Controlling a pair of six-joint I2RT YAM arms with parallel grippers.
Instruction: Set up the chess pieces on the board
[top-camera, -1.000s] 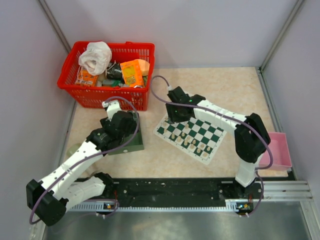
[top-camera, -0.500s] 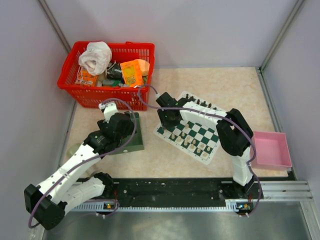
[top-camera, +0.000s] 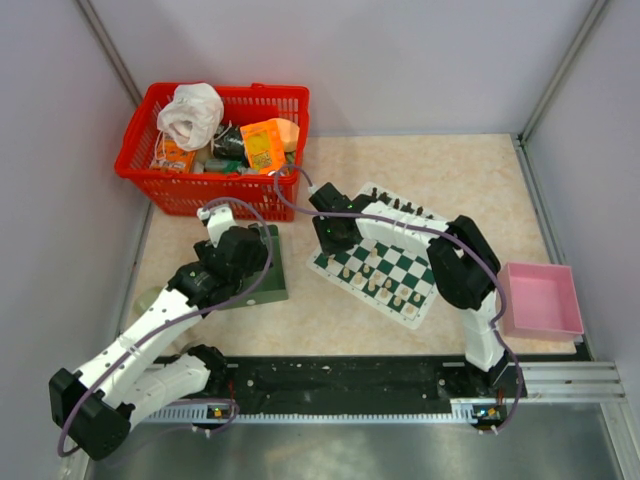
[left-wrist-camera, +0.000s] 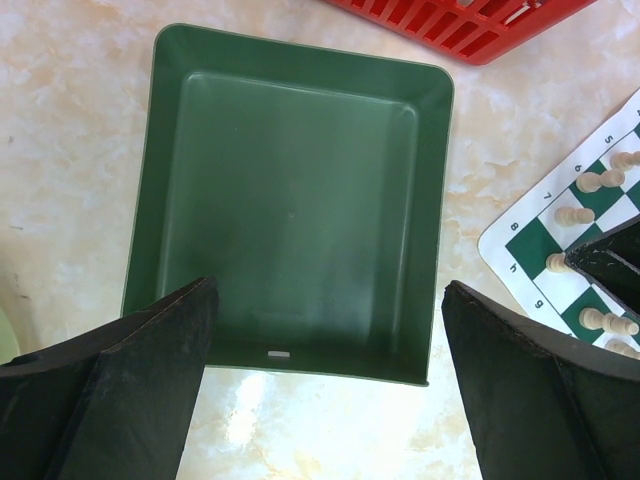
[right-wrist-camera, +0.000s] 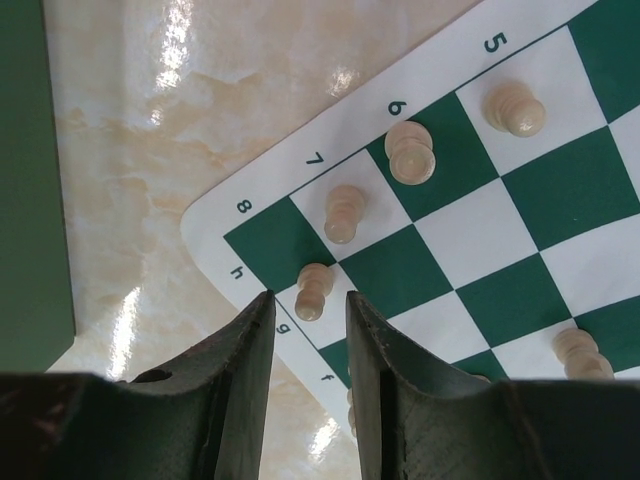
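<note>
Find the checkered board (top-camera: 425, 270) lying askew on the marbled table (top-camera: 460, 170), just right of the dark green tray (left-wrist-camera: 290, 210). See left gripper (left-wrist-camera: 328, 290) spread wide above that tray. See right gripper (right-wrist-camera: 311, 312) low over the board's corner, narrowly parted, clamping nothing, with a cream pawn (right-wrist-camera: 313, 290) at its fingertips.

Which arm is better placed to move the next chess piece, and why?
Right: the right hand hangs over the board, a cream piece at its fingertips. The left hand hovers open over the green tray.
</note>
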